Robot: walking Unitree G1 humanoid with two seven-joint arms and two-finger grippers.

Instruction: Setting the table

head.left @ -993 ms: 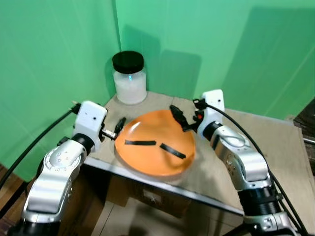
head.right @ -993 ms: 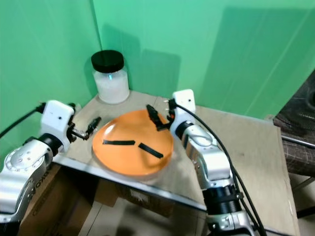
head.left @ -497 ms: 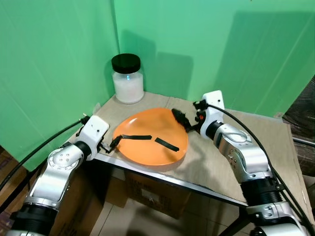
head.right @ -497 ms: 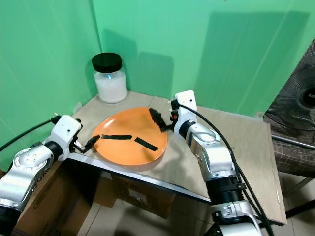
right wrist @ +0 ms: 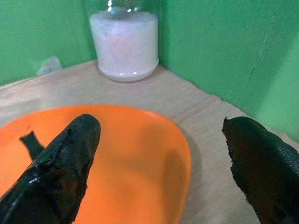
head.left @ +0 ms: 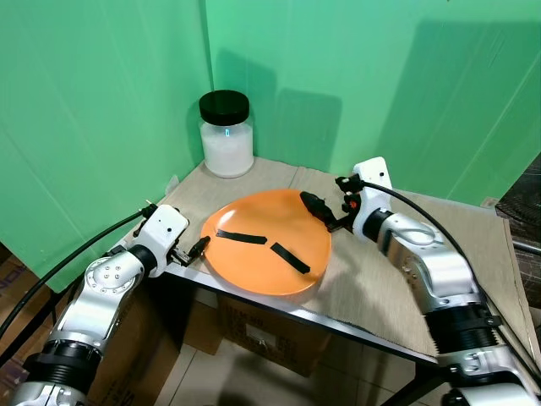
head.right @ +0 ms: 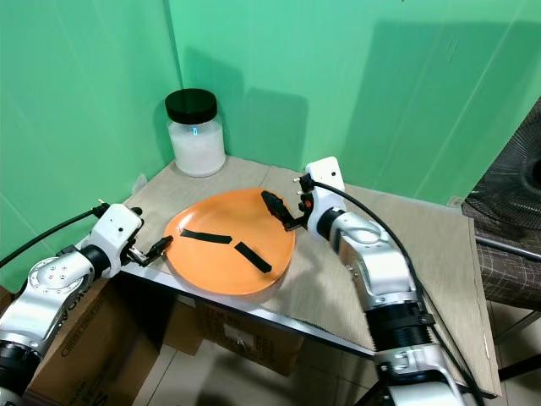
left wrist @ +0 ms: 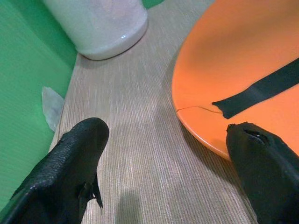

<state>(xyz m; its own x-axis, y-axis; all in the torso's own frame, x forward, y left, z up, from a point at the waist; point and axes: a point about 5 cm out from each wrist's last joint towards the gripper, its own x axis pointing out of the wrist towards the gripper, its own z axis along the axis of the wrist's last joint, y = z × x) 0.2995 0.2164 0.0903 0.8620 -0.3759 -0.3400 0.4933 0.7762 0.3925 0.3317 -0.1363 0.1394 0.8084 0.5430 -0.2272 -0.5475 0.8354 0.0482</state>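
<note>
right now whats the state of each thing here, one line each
orange plate: flat on the table, front rim near the table's edge, two black tape strips on it, a crack at the rim
jar: upright, black lid on, holds white stuff
left gripper: open, at the plate's left rim
right gripper: open, straddling the plate's far rim

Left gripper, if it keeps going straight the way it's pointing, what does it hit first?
Most likely the near rim of the orange plate: the open left gripper sits just beside it at table level.
</note>
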